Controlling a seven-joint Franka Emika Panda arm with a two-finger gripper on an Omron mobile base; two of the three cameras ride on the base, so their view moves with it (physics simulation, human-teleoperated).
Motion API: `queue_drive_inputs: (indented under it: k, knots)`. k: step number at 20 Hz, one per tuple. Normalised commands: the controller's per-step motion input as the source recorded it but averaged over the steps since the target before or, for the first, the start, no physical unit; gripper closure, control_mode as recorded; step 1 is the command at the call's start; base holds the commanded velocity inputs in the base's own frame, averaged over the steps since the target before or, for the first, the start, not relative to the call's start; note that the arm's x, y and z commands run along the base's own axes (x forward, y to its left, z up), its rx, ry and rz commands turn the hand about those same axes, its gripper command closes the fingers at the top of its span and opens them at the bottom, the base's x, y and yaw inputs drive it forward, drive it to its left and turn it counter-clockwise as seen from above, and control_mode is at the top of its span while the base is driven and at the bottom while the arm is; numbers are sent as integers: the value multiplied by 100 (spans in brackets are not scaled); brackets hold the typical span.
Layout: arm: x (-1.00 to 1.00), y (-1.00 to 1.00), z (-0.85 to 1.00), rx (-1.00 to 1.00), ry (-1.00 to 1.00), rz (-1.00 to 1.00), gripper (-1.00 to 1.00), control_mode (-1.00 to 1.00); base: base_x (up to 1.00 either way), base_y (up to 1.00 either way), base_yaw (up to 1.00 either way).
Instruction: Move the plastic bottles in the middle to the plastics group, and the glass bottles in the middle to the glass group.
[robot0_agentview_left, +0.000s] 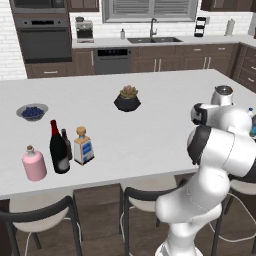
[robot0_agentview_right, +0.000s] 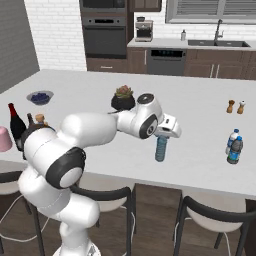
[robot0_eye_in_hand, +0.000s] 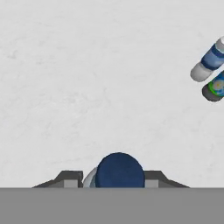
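Note:
My gripper is shut on the small bluish-teal plastic bottle, which hangs upright over the white counter, left of the plastics group. In the hand view the bottle's dark blue cap sits between my fingertips. The clear water bottle and a darker bottle stand together at the right; both also show as the water bottle and the darker bottle. At the left, the wine bottle and the square clear bottle stand beside the pink flask and the brown beer bottle.
A potted succulent stands mid-counter and a bowl of blueberries sits at the left. Salt and pepper shakers stand behind the plastics group. Stools line the counter's near edge.

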Motion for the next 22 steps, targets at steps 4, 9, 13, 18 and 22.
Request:
queue_drive_inputs:
  k: [4,9,13,18,22]
  knots:
    - [0,-85,3,0,2,-12,100,-100,0,0,0]
    - [0,-75,-3,1,0,-8,100,-100,0,0,0]
    - [0,-66,0,0,-3,-6,100,-100,0,0,0]
    - [0,-42,2,0,-9,-2,100,-100,0,0,0]
    - [11,-46,13,0,-6,0,100,-100,0,0,0]
